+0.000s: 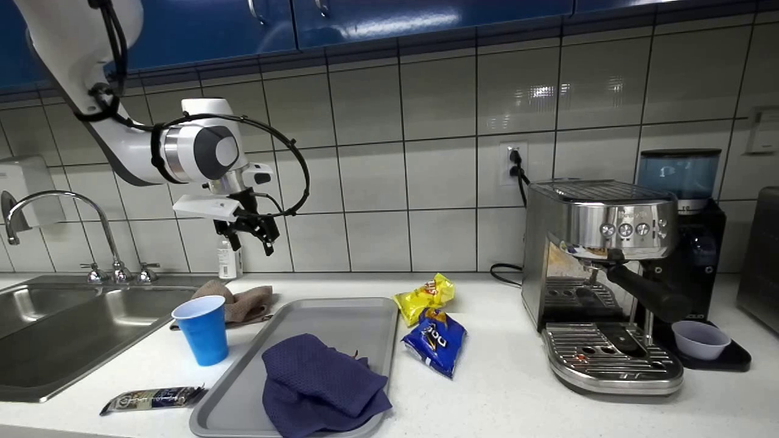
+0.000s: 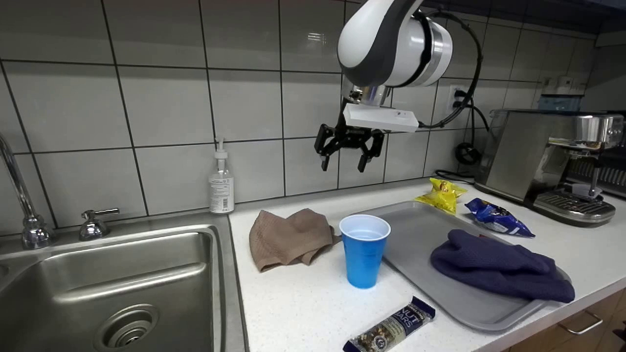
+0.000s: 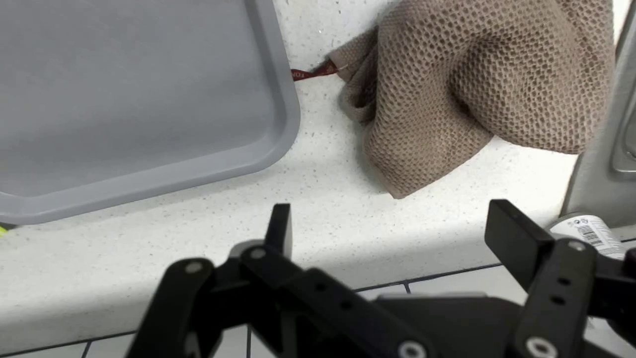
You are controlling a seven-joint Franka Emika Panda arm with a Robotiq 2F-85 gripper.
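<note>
My gripper point(image 2: 343, 166) hangs high above the counter near the tiled wall, jaws wide apart with nothing between them. Below it in the wrist view point(image 3: 390, 205) lies a crumpled brown cloth point(image 3: 427, 99), apart from the fingers. A grey tray point(image 3: 198, 99) lies beside the cloth. On the tray, in both exterior views, rests a folded navy cloth point(image 1: 322, 383). A blue cup point(image 2: 364, 256) stands upright between the brown cloth and the tray. A nut bar point(image 2: 391, 327) lies near the counter's front. Yellow point(image 1: 426, 295) and blue point(image 1: 436, 344) snack bags lie past the tray's far side.
A steel sink point(image 2: 225, 293) with a curved faucet point(image 1: 91, 201) borders the brown cloth. A pump bottle point(image 2: 221, 188) stands at the wall by the sink. An espresso machine point(image 1: 602, 243) and a grinder point(image 1: 700, 255) stand at the counter's opposite end. Blue cabinets point(image 1: 426, 18) hang above.
</note>
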